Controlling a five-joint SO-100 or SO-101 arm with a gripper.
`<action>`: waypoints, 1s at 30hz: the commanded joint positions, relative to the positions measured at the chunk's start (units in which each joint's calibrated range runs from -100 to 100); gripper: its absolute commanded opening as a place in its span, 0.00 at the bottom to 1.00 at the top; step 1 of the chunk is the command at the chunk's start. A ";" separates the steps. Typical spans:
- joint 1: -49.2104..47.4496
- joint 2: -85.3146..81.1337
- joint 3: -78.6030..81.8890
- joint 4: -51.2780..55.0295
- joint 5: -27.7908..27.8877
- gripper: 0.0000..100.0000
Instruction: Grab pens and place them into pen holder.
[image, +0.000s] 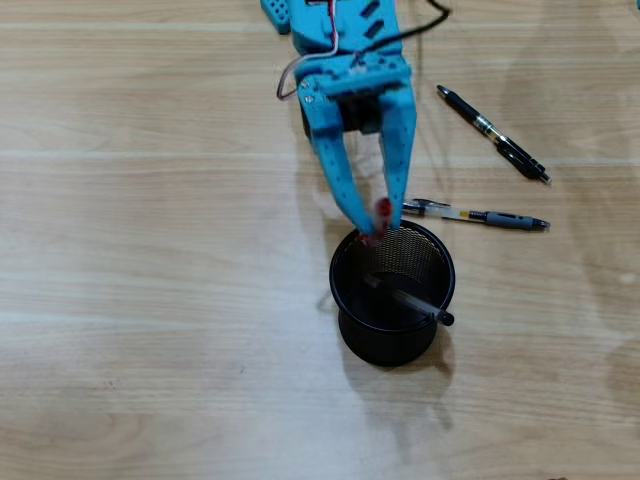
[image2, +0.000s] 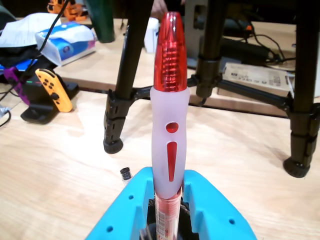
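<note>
My blue gripper (image: 377, 222) is shut on the red translucent pen (image: 381, 212), right over the far rim of the black wire-mesh pen holder (image: 385, 346). In the wrist view the red pen (image2: 170, 95) stands upright between the two blue jaws of the gripper (image2: 167, 202), its white grip and red cap pointing up. A clear pen with a black cap (image: 440, 317) leans inside the holder, and its cap end (image2: 125, 173) peeks out left of the jaws. The black pen (image: 493, 133) and the grey-and-white pen (image: 482, 216) lie on the table to the right.
The wooden table (image: 150, 250) carries only these things in the overhead view. The wrist view shows black tripod legs (image2: 114, 120) (image2: 300, 145) standing ahead. At the far left are a game controller in its stand (image2: 52, 90) and a tissue pack (image2: 65, 42).
</note>
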 joint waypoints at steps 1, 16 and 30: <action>-0.38 -0.13 -0.55 -1.25 -0.23 0.02; -1.30 -0.21 0.09 -1.25 -0.23 0.12; -3.04 -4.29 0.27 -0.34 4.33 0.02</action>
